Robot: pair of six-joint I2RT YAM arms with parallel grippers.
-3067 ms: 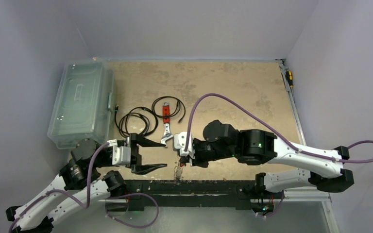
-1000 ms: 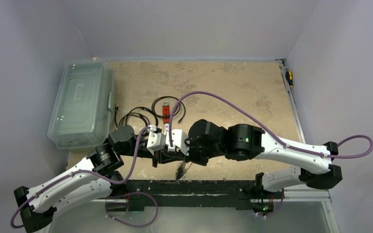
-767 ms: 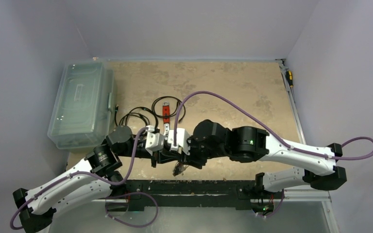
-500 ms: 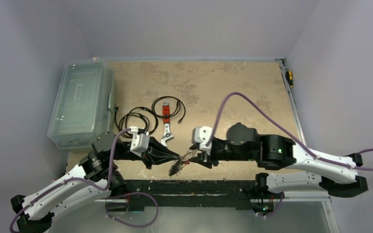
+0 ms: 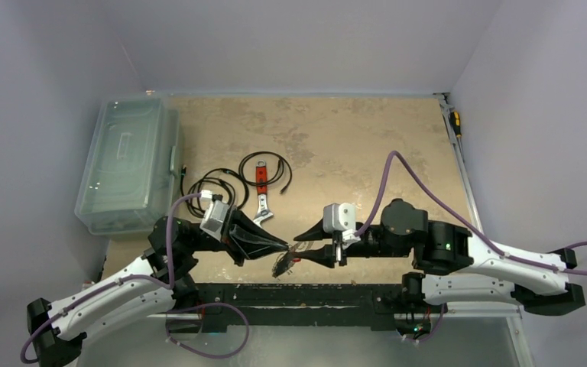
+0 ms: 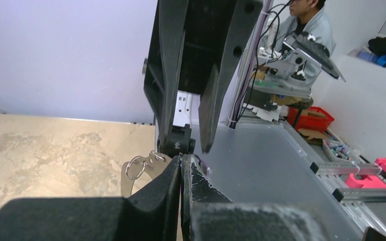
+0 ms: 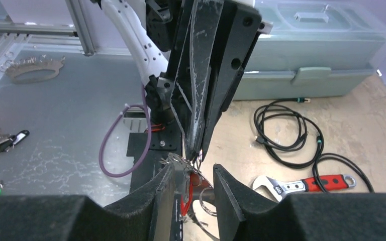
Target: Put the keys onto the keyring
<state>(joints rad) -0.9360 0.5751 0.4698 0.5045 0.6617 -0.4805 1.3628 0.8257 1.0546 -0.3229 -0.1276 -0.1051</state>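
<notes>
My left pincer (image 5: 283,247) is pinched fully shut on the thin wire of the keyring (image 7: 181,160), on the near side of the wrench (image 5: 261,200), just past its jaw end and close to the bench's (image 5: 367,145) near edge; the wire is too fine for me to make out how it sits between the pads; my right pincer (image 5: 303,243) faces the left one tip to tip at the same spot, jaws partly apart, holding nothing; the keyring's metal plate and small rings hang under the two tips, nearer to me than the wrench, with a red piece among them in the right wrist view; how many keys are threaded on the wire I cannot tell; black cables (image 5: 214,191) lie coiled left of the wrench, one loop curling round its red handle; clear lidded box (image 5: 126,160) sits farther left of the wrench, beyond the cables.
</notes>
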